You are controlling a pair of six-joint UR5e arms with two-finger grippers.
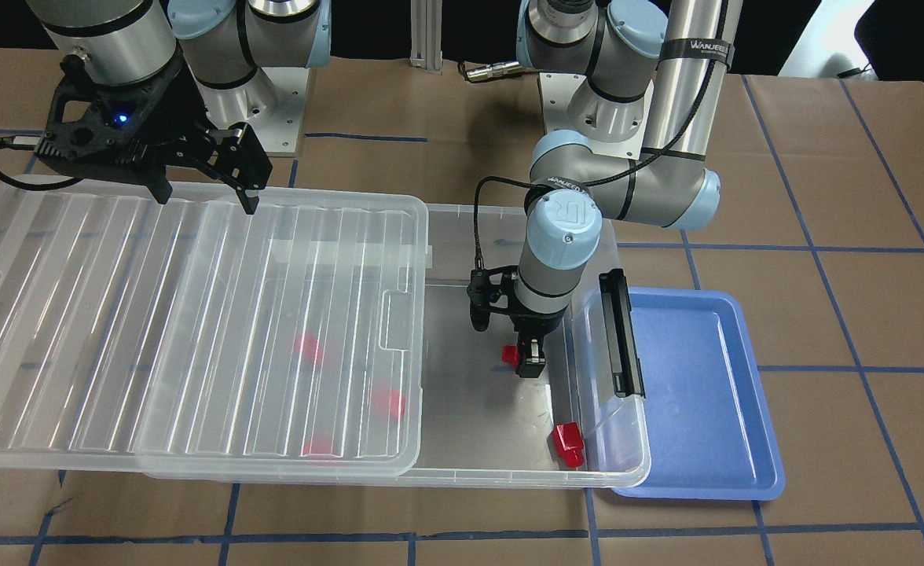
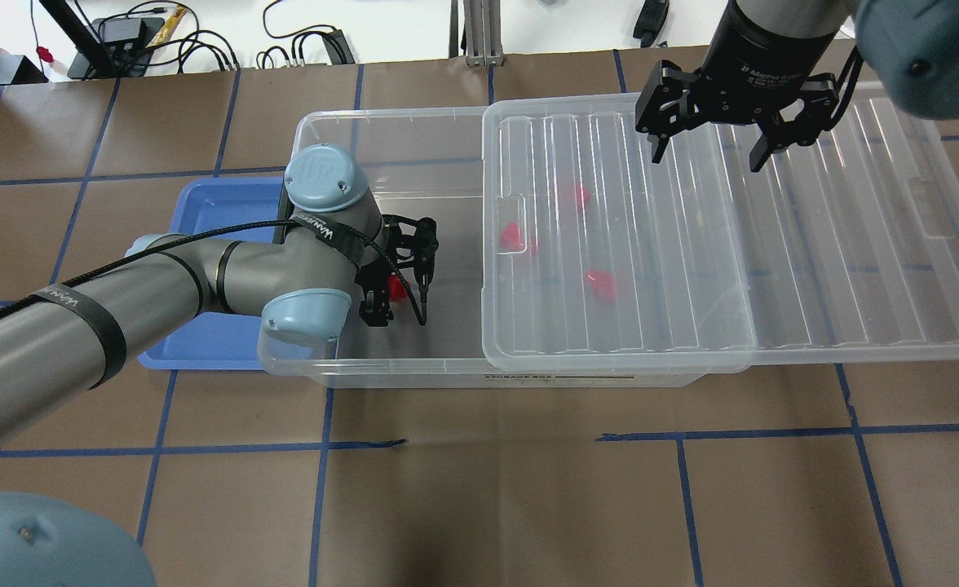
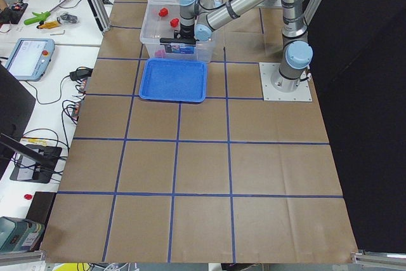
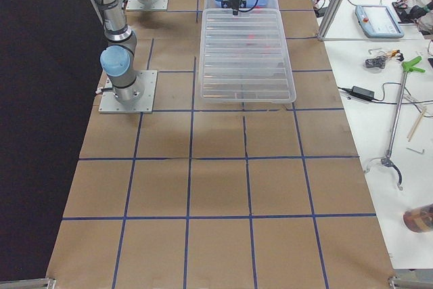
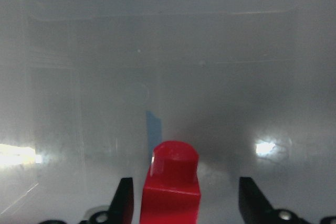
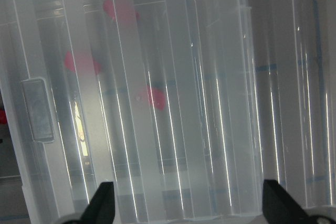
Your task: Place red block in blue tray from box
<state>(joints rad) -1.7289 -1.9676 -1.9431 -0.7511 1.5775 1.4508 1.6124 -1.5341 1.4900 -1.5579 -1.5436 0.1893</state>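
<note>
Jaws on my left gripper point(image 2: 399, 310) stand apart, down inside the uncovered end of the box point(image 2: 390, 130), with a red block point(image 5: 172, 182) between them on the box floor. On the wrist feed it sits close to one finger point(image 5: 124, 200) and well clear of the other; I can't tell whether it touches the near one.

A second block point(image 1: 568, 444) lies loose in the corner by the black latch bar point(image 1: 623, 334). Three more show only as red blurs under the ribbed lid point(image 1: 195, 314), which is slid partway off the box.

The blue tray point(image 1: 705, 409) sits just beside the latch end, its near edge tucked under the box rim.

My right gripper point(image 2: 706, 151) hovers over the lid, fingers spread wide, gripping nothing.
</note>
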